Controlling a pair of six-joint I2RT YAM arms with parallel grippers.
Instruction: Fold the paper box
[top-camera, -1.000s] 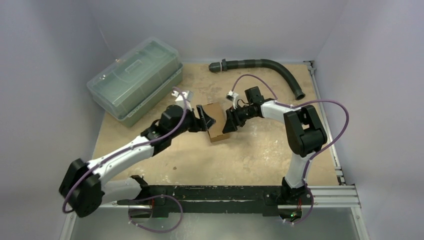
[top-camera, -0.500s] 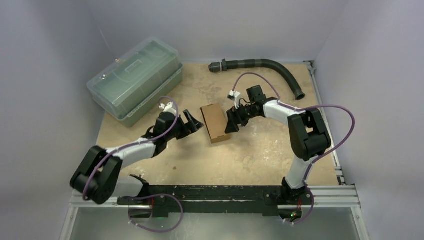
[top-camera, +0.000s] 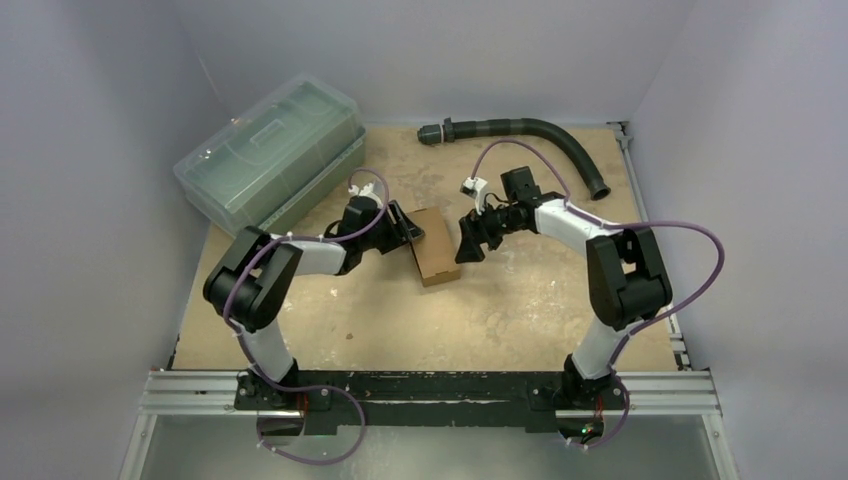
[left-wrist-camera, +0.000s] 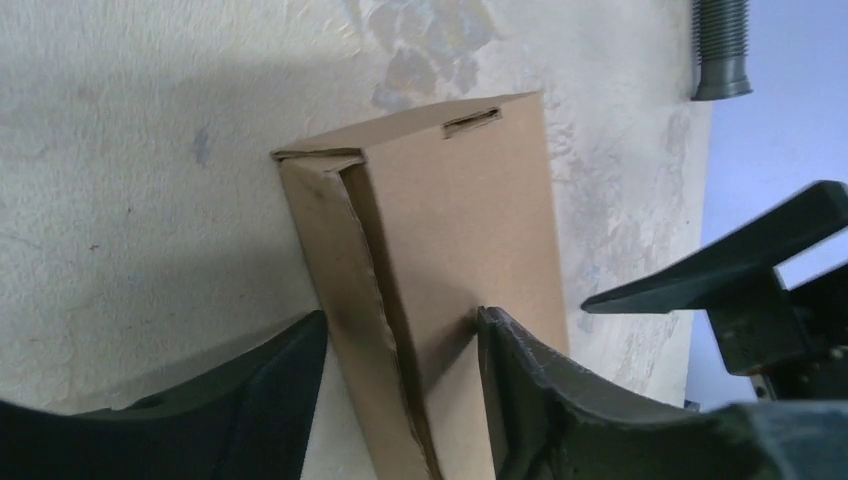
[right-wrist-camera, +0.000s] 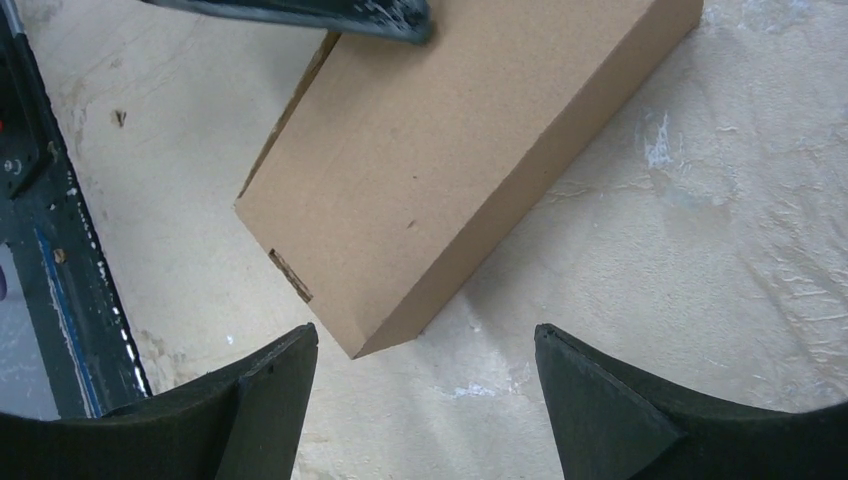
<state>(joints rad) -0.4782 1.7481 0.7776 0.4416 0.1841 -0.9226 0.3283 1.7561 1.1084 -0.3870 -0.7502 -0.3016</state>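
Note:
The paper box (top-camera: 433, 247) is a closed brown carton lying flat in the middle of the table. My left gripper (top-camera: 406, 228) is at its far left corner. In the left wrist view the paper box (left-wrist-camera: 450, 220) runs between the jaws of the left gripper (left-wrist-camera: 402, 315): one finger presses on the top face, the other touches the side wall. My right gripper (top-camera: 468, 240) stands open just right of the box. In the right wrist view the paper box (right-wrist-camera: 440, 160) has its corner just ahead of the right gripper (right-wrist-camera: 425, 335), with nothing between those fingers.
A large clear greenish plastic bin (top-camera: 270, 160) stands at the back left. A black corrugated hose (top-camera: 530, 130) curves along the back right, its end also showing as the hose (left-wrist-camera: 720, 50). An aluminium rail (top-camera: 430, 385) runs along the near edge.
My left gripper pulled away to the left with wider jaws, then came back to the box's far left corner and narrowed on it. The right gripper widened and drew back slightly.

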